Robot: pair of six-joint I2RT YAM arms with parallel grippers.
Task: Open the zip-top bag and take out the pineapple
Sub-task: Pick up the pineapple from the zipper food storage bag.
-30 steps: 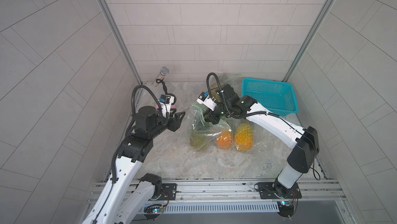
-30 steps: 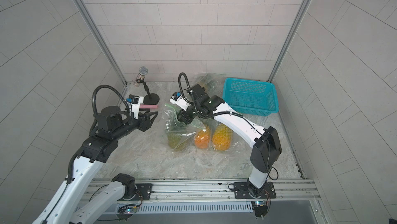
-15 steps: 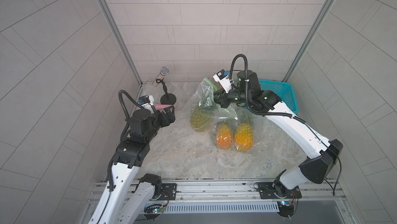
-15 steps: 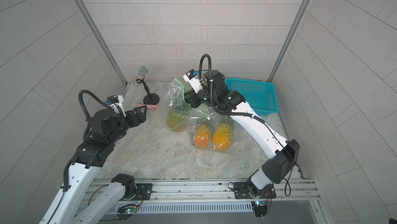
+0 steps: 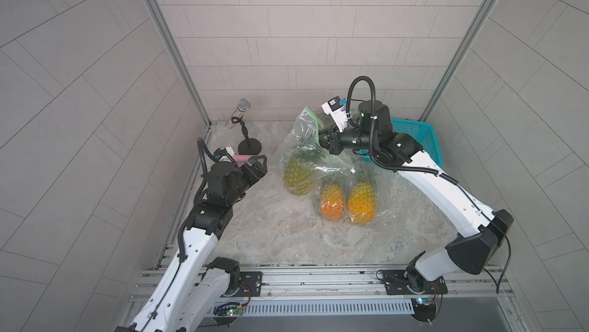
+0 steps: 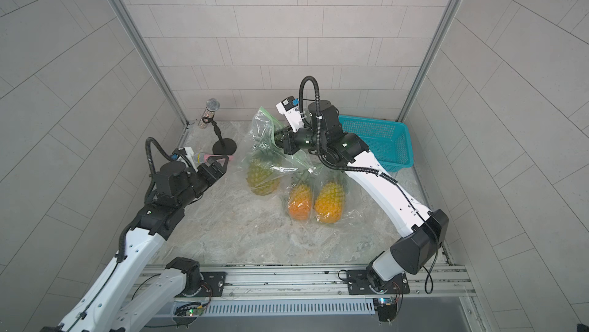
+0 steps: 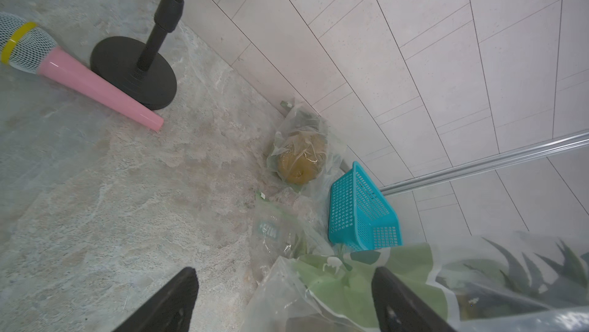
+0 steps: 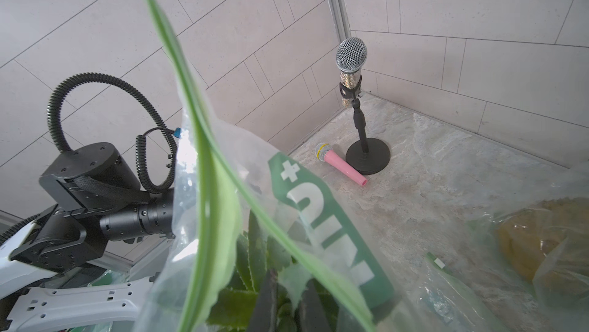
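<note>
A clear zip-top bag [image 5: 302, 136] with a green zip rim hangs lifted off the table, its mouth open. A green-yellow pineapple [image 5: 298, 177] hangs inside it, low end close to the table. My right gripper [image 5: 322, 140] reaches into the bag's mouth. In the right wrist view it [image 8: 288, 282] is shut on a leaf of the pineapple's crown, with the bag [image 8: 334, 228] around it. My left gripper [image 5: 259, 163] stands open and empty to the left, apart from the bag. In the left wrist view the bag [image 7: 350, 282] lies beyond its open fingertips [image 7: 188, 282].
Two more bagged pineapples [image 5: 333, 201] [image 5: 361, 201] lie side by side right of the hanging bag. Behind the right arm stands a teal basket [image 5: 417, 132]. A microphone stand [image 5: 250, 147] and a pink microphone [image 5: 243, 157] are at the back left. Another bagged fruit [image 7: 301, 158] lies against the back wall.
My right arm has raised the bag and pineapple off the table and carried them toward the back. My left gripper has stayed open and drawn back to the left.
</note>
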